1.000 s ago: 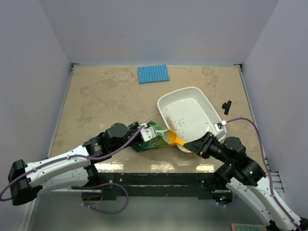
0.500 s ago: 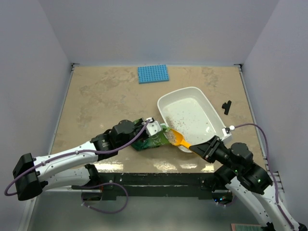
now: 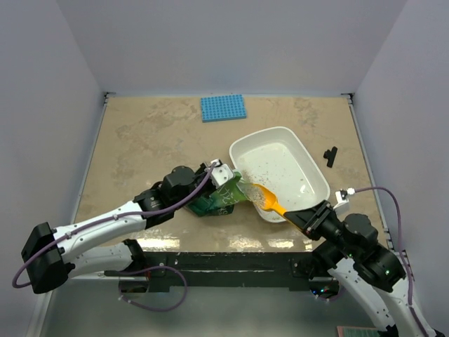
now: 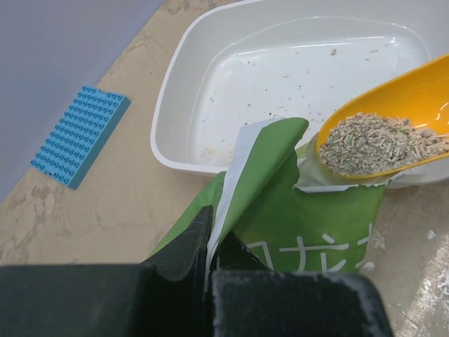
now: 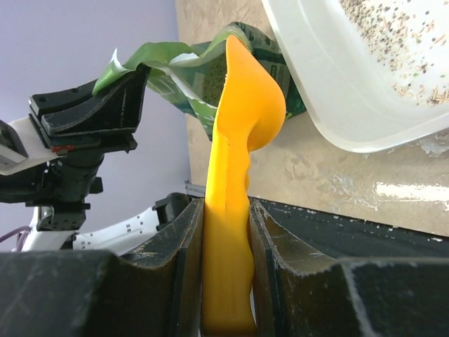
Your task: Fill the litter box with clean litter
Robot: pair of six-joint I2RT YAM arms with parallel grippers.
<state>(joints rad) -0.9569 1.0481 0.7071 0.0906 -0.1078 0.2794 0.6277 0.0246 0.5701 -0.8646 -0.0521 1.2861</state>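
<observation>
The white litter box (image 3: 314, 167) sits right of centre, with only scattered grains on its floor (image 4: 302, 77). My left gripper (image 3: 223, 175) is shut on the top edge of the green foil bag (image 3: 217, 200), holding it up; the bag also shows in the left wrist view (image 4: 316, 232). My right gripper (image 3: 303, 219) is shut on the handle of the orange scoop (image 3: 266, 199). The scoop bowl (image 4: 393, 119) holds a heap of clean litter (image 4: 372, 144) just above the bag's mouth, beside the box's near-left rim. In the right wrist view the scoop (image 5: 235, 140) points at the bag (image 5: 203, 77).
A blue studded mat (image 3: 223, 107) lies at the back of the table. A small black piece (image 3: 329, 154) lies right of the litter box. Spilled grains lie on the table near the box's front corner (image 5: 337, 186). Grey walls enclose the table.
My right gripper has drawn back toward the near right, pulling the loaded scoop out of the bag. My left gripper has shifted toward the back, still holding the bag's edge.
</observation>
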